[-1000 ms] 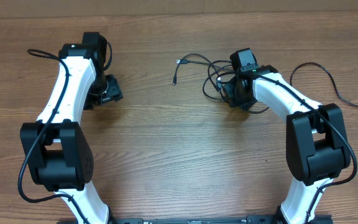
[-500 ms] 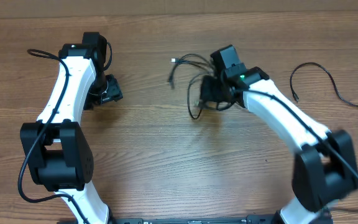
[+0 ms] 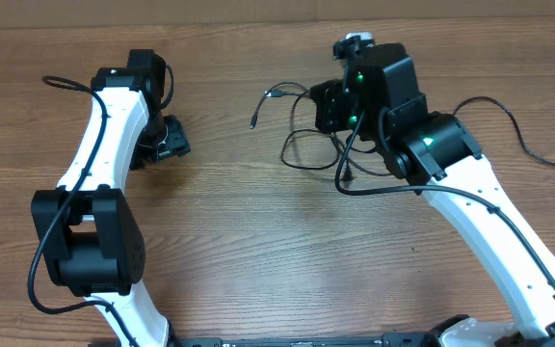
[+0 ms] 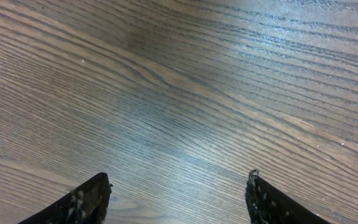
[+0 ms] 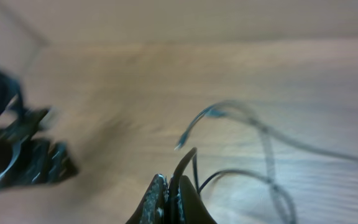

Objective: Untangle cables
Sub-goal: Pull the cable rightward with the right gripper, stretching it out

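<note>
The cables are thin black cords in a loose tangle at the table's upper middle, with a plug end reaching left. My right gripper is shut on a cable strand and holds part of the tangle lifted above the wood. In the blurred right wrist view the fingers pinch a black cord, and loops trail off to the right. My left gripper stays at the left, apart from the cables. In its wrist view its fingers are open over bare wood.
Another thin black cable lies loose at the right edge of the wooden table. The left arm stands along the left side, and it shows blurred in the right wrist view.
My right arm has risen and swung left with a cable in its grip. The tangle has been shifted slightly left and partly lifted. The left arm has not moved.
</note>
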Controlling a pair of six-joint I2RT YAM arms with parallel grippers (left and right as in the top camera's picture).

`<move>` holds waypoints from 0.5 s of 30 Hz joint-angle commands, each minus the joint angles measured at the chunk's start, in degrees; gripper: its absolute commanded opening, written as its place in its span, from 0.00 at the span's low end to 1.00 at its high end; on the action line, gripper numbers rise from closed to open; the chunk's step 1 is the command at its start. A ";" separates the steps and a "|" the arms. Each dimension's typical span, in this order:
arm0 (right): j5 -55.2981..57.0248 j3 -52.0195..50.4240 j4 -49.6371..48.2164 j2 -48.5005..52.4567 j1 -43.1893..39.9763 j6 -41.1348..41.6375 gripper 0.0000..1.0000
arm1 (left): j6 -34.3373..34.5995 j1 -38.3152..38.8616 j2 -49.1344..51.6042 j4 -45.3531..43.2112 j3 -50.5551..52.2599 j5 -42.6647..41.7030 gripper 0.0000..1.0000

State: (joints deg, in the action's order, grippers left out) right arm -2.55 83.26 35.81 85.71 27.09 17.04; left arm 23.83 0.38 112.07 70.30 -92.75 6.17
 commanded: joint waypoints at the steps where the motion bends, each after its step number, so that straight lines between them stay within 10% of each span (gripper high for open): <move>1: 15.30 2.27 -1.44 -4.04 -0.50 -0.20 0.04 | -0.70 0.44 -1.18 0.00 -0.63 -0.31 0.70; 15: 14.99 8.57 2.95 -6.47 -32.59 2.67 0.04 | -0.72 2.54 -1.18 -0.74 -0.63 -0.70 0.71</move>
State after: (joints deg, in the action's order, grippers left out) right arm 14.72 89.93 38.15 80.73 2.83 19.31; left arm 23.83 2.04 112.07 69.97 -92.75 5.98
